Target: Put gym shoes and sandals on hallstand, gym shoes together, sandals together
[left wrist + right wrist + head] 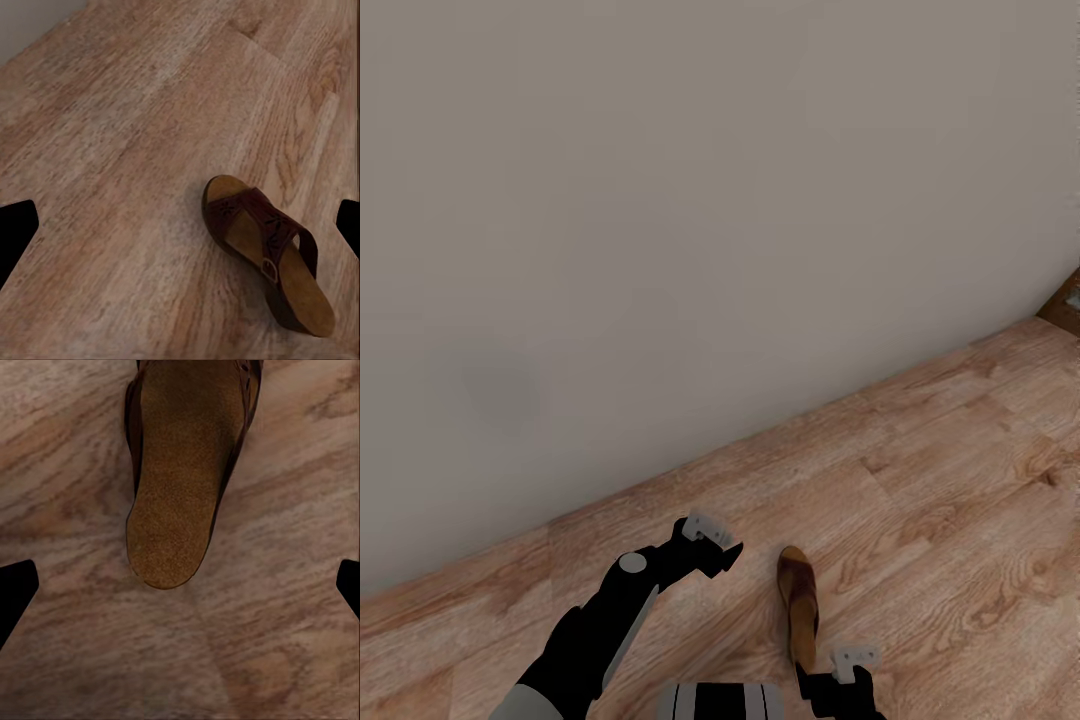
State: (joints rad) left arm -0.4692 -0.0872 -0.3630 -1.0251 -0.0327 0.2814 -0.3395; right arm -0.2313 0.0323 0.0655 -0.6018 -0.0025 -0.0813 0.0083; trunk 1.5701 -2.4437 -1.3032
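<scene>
— What surrounds you?

— Warm brown wood-grain planks, the corridor floor [920,470], run up to a plain beige wall [690,220] that takes up most of your head view. At the far right edge a dark brown corner of some object [1065,300] shows; too little of it is visible to name.

— Where is the sandal?

— One brown sandal [798,603] lies flat on the floor, sole down, between your two arms. Its tan insole faces up, and a broad strap with a small buckle crosses the toe end [262,225].

— And your grippers?

— Your left gripper [710,535] hangs above the floor just beside the sandal, apart from it, its fingers spread wide with the sandal showing beyond them. Your right gripper [847,672] sits near the sandal's heel [169,547], also spread wide; the heel lies between the fingertips, touching neither.
</scene>
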